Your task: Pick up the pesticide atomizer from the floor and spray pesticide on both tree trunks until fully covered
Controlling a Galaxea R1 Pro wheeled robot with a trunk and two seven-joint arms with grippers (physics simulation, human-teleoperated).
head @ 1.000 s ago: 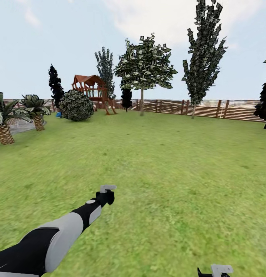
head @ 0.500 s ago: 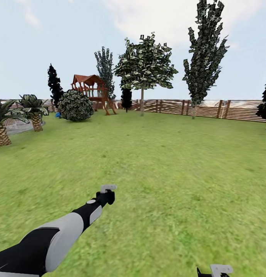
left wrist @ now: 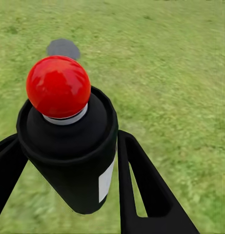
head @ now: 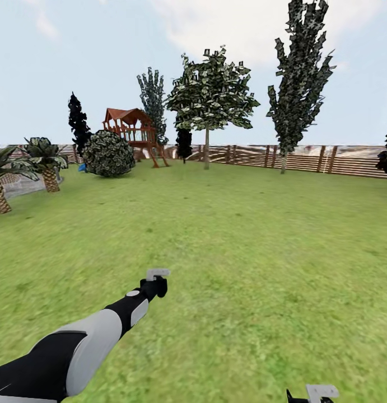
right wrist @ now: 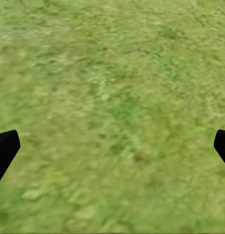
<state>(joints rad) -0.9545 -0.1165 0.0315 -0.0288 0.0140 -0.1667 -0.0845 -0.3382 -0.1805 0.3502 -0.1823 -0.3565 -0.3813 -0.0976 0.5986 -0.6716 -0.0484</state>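
The pesticide atomizer (left wrist: 68,141), a black can with a round red top, sits between the black fingers (left wrist: 141,185) of my left gripper (left wrist: 68,170), which is shut on it above the grass. In the head view my left arm reaches forward over the lawn, with the left gripper (head: 155,280) at its end. At that view's lower edge is my right gripper (head: 313,394). The right wrist view has the right gripper (right wrist: 112,146) open, fingertips far apart over bare grass. The two trees and their trunks are in view.
The lawn (head: 243,235) runs flat to a brown slat fence (head: 305,159). Far ahead stand a thin-stemmed leafy sapling (head: 207,95), a tall narrow poplar-like one (head: 297,78), dark conifers (head: 80,123), a round bush (head: 109,154) and a wooden play tower (head: 131,131). Palms (head: 45,162) are at the left.
The whole head view has shifted, with the palms sliding toward the left edge, so the camera has moved. Both arms keep the same pose, and the atomizer stays in the left gripper.
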